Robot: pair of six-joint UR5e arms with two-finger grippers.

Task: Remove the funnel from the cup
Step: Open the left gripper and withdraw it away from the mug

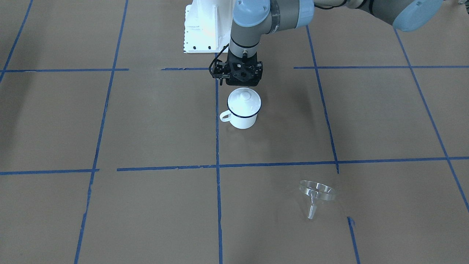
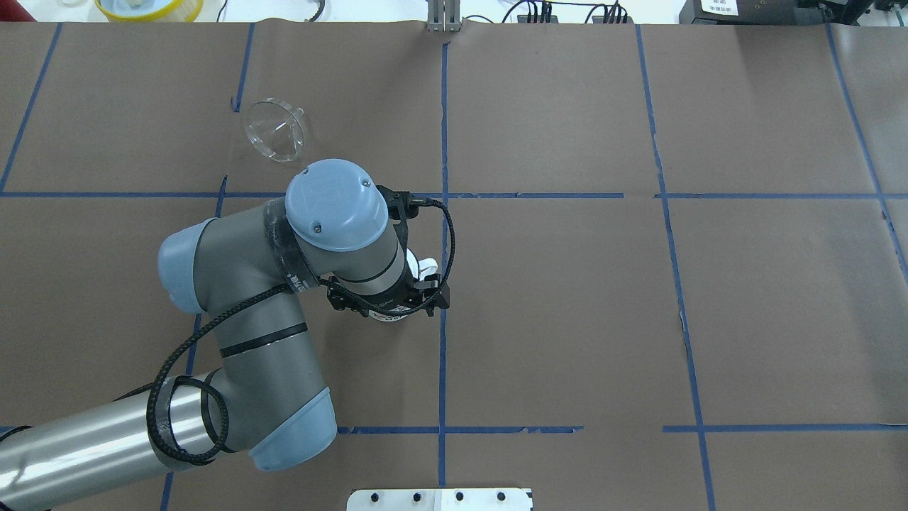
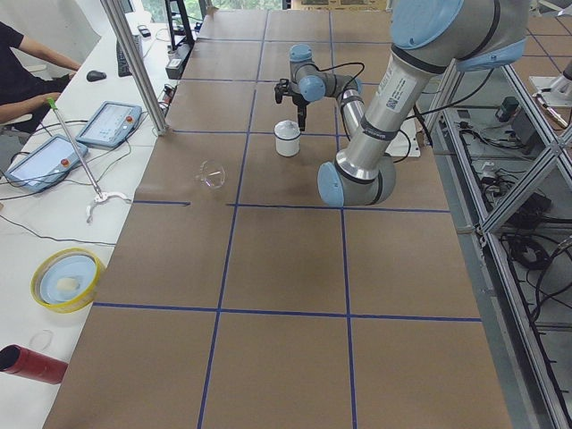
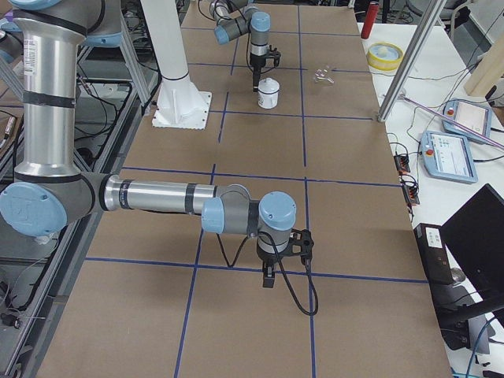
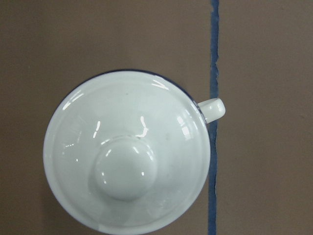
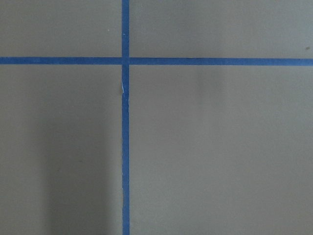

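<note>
The clear funnel (image 1: 317,194) lies tipped on the brown paper, apart from the cup; it also shows in the overhead view (image 2: 275,130). The white cup (image 1: 242,117) with a dark blue rim stands upright. A white knobbed lid (image 1: 244,100) sits on it and fills the left wrist view (image 5: 128,154). My left gripper (image 1: 240,79) hovers just above the cup; it is open. My right gripper (image 4: 269,276) shows only in the exterior right view, low over the table far from the cup; it is open.
Blue tape lines (image 1: 218,165) grid the table. The white robot base (image 1: 201,27) stands behind the cup. A yellow-rimmed bowl (image 3: 64,279) and a red cylinder (image 3: 31,365) sit on the side bench with the operator's tablets.
</note>
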